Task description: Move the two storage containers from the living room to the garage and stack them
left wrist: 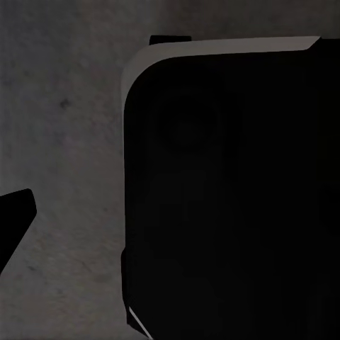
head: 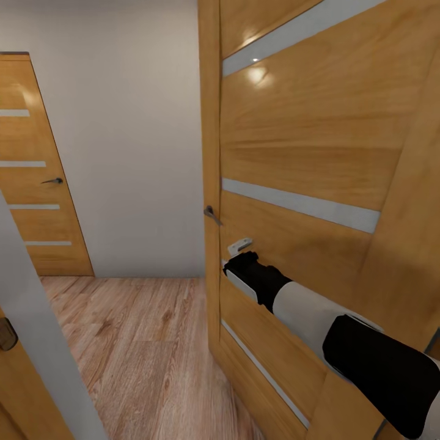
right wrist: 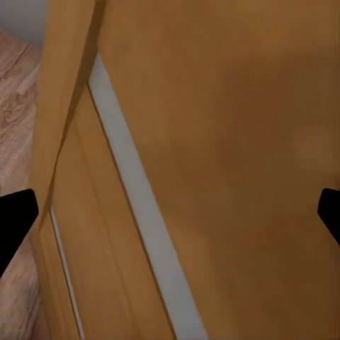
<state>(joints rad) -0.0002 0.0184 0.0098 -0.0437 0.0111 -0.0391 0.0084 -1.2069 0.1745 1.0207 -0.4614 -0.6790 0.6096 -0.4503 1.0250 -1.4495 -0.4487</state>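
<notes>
Facing open wooden door (head: 305, 153), right arm (head: 318, 318) against it.

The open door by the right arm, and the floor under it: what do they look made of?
The open door looks like glossy varnished wood or veneer: honey grain, lamp glare, inlaid pale grey strips that could be frosted glass or metal. Its handle looks like dull metal. The floor reads as matt light wood planks.

Our black-and-white right arm (head: 318, 318) reaches against the open slatted wooden door (head: 318, 153); a closed wooden door (head: 36, 177) stands far left across the wood plank floor (head: 134, 342).
</notes>
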